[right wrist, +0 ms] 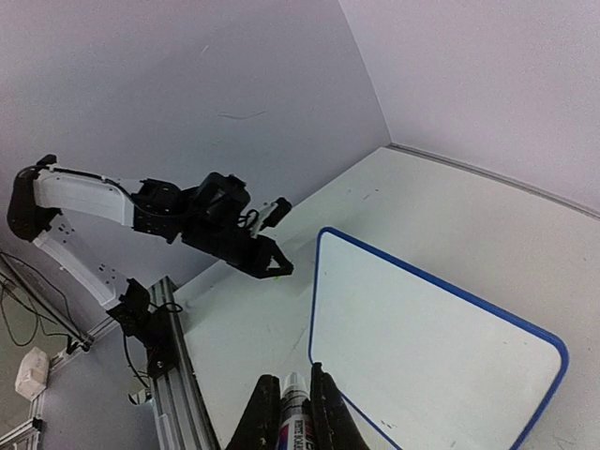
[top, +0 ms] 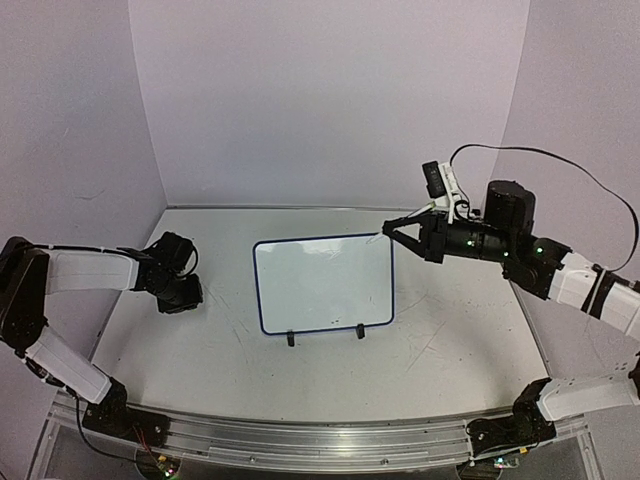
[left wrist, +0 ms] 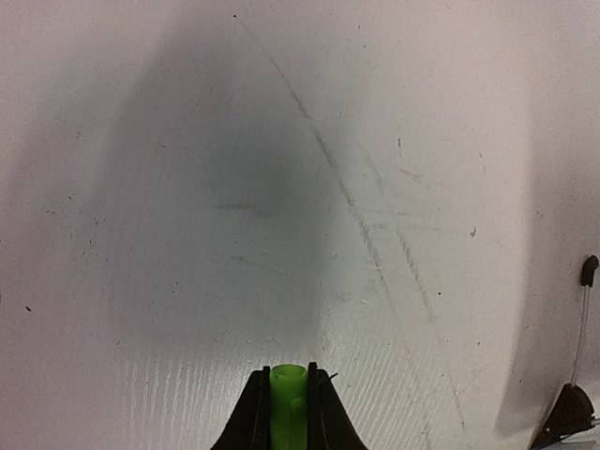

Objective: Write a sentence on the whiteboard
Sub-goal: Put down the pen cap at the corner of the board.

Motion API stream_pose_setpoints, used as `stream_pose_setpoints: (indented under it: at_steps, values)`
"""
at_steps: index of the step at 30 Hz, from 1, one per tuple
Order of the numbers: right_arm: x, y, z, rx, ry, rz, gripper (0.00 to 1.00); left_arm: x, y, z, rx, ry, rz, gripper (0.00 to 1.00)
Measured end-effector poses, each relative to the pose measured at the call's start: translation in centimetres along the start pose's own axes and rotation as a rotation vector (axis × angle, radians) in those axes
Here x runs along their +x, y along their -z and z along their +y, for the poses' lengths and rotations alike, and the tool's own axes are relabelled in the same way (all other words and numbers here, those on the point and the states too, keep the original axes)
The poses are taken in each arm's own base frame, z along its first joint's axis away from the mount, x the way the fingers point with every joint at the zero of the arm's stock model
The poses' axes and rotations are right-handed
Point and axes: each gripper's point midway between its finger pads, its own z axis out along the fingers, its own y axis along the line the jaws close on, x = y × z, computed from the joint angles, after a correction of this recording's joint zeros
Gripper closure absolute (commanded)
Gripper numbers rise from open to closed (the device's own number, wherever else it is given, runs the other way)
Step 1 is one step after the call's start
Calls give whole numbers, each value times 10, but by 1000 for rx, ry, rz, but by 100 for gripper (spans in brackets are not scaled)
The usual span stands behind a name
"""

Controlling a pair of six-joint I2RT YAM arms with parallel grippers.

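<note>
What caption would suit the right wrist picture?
Right tool holding a marker beside the blank whiteboard, left arm across the table.

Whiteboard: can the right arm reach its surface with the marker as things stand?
Probably yes. The right fingers hold the marker right by the whiteboard's far right corner. Nothing lies between them, and the left arm sits well off to the left.

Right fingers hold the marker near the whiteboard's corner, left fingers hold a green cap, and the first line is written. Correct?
No writing yet: the whiteboard is blank, as the right wrist view shows. The marker in the right fingers and the green cap in the left fingers are as stated.
</note>
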Motion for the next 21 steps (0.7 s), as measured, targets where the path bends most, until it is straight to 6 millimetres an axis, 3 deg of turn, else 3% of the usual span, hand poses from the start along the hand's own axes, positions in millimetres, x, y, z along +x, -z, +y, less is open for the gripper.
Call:
stream_pose_setpoints:
  at_steps: [5,12,17,21]
  values:
    - [15,-12,25,-218,-81,60,100,2,-2,-1,4,-8,7,100]
    - [12,2,68,-476,-120,100,100,2,3,-3,37,-13,-9,100]
    - [11,8,78,-539,-131,117,100,2,1,-5,44,-28,-8,100]
    - [13,4,76,-541,-147,126,100,8,-9,-2,23,-34,18,99]
